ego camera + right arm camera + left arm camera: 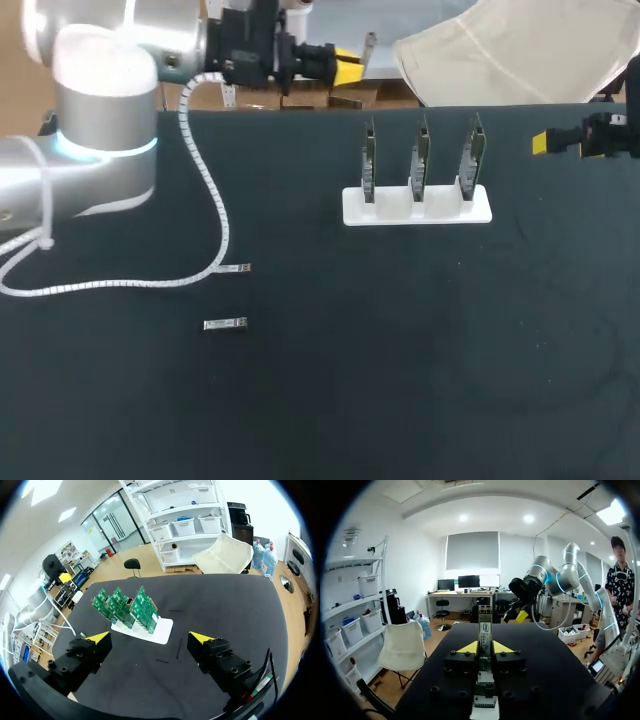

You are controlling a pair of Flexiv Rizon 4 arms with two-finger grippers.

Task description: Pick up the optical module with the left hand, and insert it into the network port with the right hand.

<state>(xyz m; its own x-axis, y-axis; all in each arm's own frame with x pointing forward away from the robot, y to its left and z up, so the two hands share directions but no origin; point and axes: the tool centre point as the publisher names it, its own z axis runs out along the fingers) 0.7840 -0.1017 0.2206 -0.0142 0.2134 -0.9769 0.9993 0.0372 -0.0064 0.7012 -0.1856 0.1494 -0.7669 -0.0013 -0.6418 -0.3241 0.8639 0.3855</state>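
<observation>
Optical module (485,627) sticks out between the yellow tips of my left hand (485,648), which is clamped on it from both sides at the far edge of the black counter (400,350). My right hand (150,639) hangs with its fingers spread wide, holding nothing, near the white stand (417,208) of three green circuit boards (419,160). A second module (225,323) lies flat on the counter near the white coiled cable (205,150).
</observation>
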